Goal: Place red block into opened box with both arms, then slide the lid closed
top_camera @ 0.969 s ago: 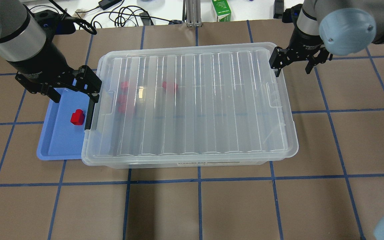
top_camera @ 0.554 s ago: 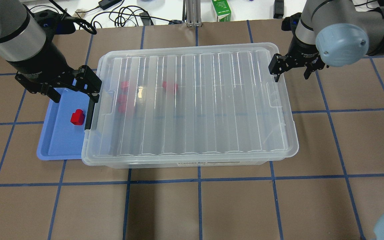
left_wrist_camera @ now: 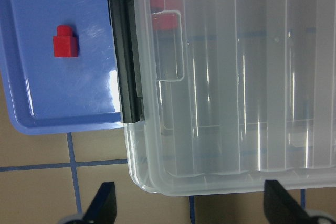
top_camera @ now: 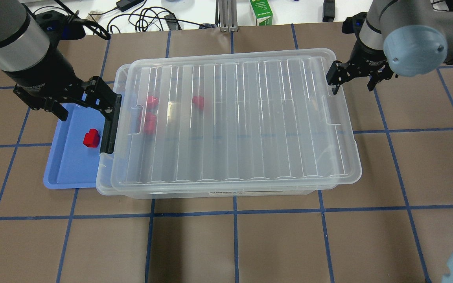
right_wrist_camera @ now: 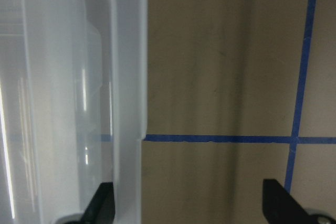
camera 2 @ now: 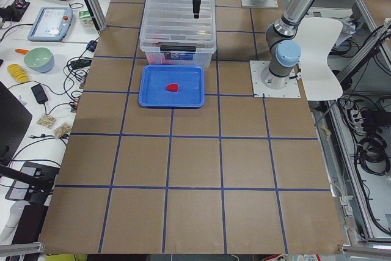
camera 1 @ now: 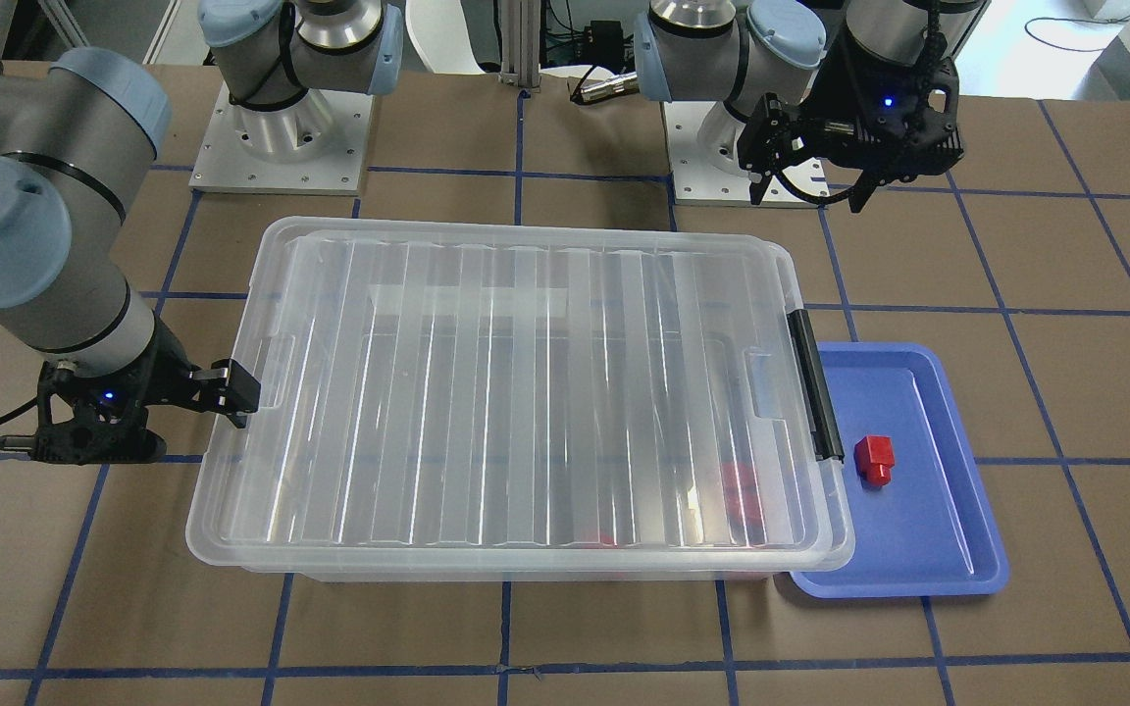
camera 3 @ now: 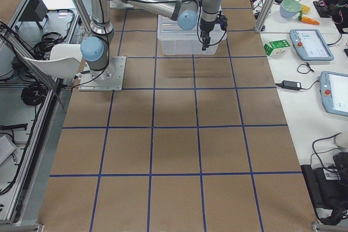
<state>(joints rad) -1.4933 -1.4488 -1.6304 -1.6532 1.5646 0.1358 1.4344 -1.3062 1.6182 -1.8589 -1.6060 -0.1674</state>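
One red block (top_camera: 91, 138) lies on the blue tray (top_camera: 67, 169), also seen in the left wrist view as the red block (left_wrist_camera: 65, 41). Three more red blocks (top_camera: 150, 122) show dimly through the lid (top_camera: 250, 118). The lid lies on the box (top_camera: 104, 188), shifted right, so the box's left rim and black handle (top_camera: 108, 127) are uncovered. My left gripper (top_camera: 81, 100) hovers open over the tray beside the handle. My right gripper (top_camera: 353, 83) is open at the lid's far right corner, one finger (camera 1: 231, 390) at the rim.
The blue tray butts against the box's handle end. Cables, a power brick and a green carton (top_camera: 261, 12) sit beyond the table's far edge. The brown table with blue tape lines (top_camera: 234, 243) stretches in front of the box.
The lid has slid to the right on the box, baring the left rim. My right gripper moved right with it. The left gripper barely moved.
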